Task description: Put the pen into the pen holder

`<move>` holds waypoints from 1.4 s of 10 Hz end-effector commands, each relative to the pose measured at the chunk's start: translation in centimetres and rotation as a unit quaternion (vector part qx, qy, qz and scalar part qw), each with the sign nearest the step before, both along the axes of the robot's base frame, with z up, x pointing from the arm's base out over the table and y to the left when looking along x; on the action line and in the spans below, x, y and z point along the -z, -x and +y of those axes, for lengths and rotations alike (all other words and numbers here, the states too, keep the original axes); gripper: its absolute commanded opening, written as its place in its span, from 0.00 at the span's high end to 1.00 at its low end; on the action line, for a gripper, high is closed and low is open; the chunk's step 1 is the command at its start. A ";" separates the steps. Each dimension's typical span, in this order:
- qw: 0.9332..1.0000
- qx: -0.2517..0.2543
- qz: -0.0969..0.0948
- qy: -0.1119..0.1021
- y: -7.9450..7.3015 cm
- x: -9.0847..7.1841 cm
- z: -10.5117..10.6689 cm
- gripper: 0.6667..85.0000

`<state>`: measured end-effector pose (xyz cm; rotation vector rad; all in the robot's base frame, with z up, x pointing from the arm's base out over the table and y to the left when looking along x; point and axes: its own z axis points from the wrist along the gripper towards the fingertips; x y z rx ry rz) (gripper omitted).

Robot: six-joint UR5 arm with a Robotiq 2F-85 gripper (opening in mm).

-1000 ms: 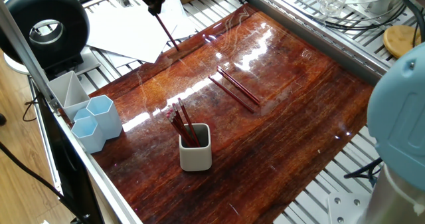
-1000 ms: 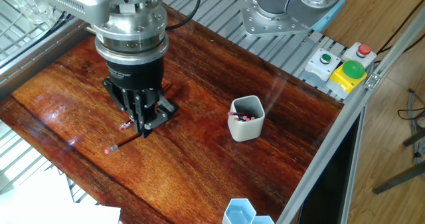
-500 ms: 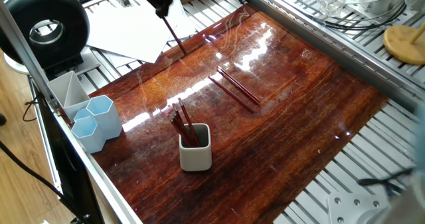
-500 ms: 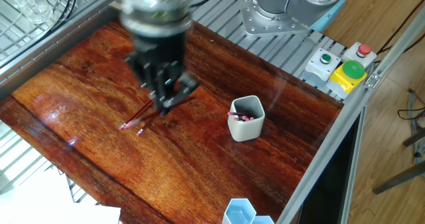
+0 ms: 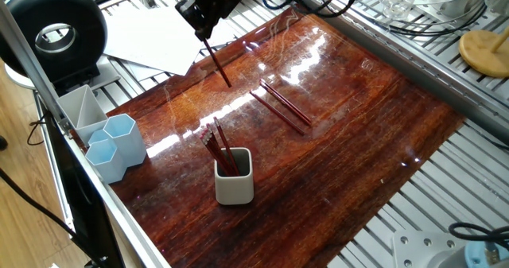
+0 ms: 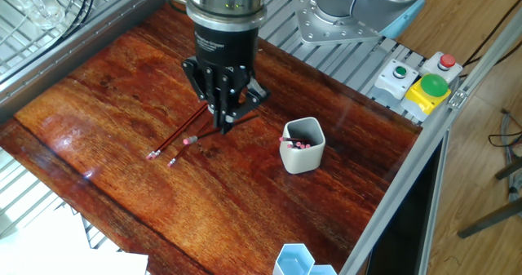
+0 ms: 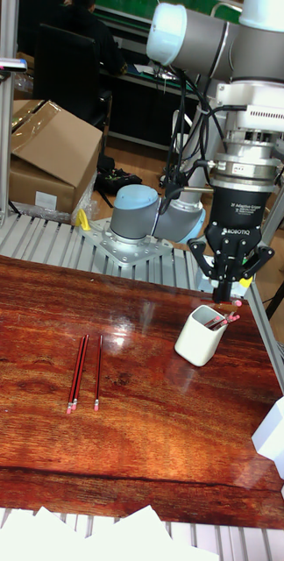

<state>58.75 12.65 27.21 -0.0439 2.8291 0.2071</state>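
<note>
Three loose pens (image 5: 280, 105) are lying mid-frame on the desk (image 5: 358, 141). The pincer (image 5: 205, 31) is pinching a pen (image 5: 219, 65) at upper left. The pen holder (image 5: 235, 176) (already holding pens) is sitting lower down.

Over the last second the black two-finger gripper (image 6: 223, 126) has travelled across the glossy red-brown wooden tabletop (image 6: 122, 95) toward the off-white rounded-square pen holder (image 6: 302, 147). It started well away from the holder, beyond the three dark red pens lying flat on the wood (image 6: 175, 140); it now hangs above the board between those pens and the holder. The thin dark red pen with a pink end cap (image 5: 218, 64), clamped between the fingers, has moved with it. In the one fixed view the large pale blue arm housing has left the right-hand side.
</note>
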 end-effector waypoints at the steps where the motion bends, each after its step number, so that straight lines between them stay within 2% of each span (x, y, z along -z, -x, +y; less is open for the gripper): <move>1: 1.000 0.006 -0.004 -0.010 -0.2 0.1 0.4 1.00; 2: 1.000 0.003 -0.021 -0.013 -1.0 -0.2 0.6 1.00; 4: 1.000 0.023 0.004 -0.012 0.1 0.2 0.3 1.00; 5: 0.999 0.034 -0.001 -0.025 -0.3 0.0 0.7 1.00; 6: 0.999 0.041 -0.002 -0.032 0.8 -0.7 1.0 1.00; 7: 0.998 0.044 -0.001 -0.053 2.5 -1.5 1.9 1.00; 8: 0.997 0.043 -0.009 -0.062 3.1 -1.7 2.2 1.00; 11: 0.997 0.040 -0.028 -0.061 3.8 -0.5 2.5 1.00; 14: 0.998 0.031 -0.025 -0.046 3.6 -0.1 2.0 1.00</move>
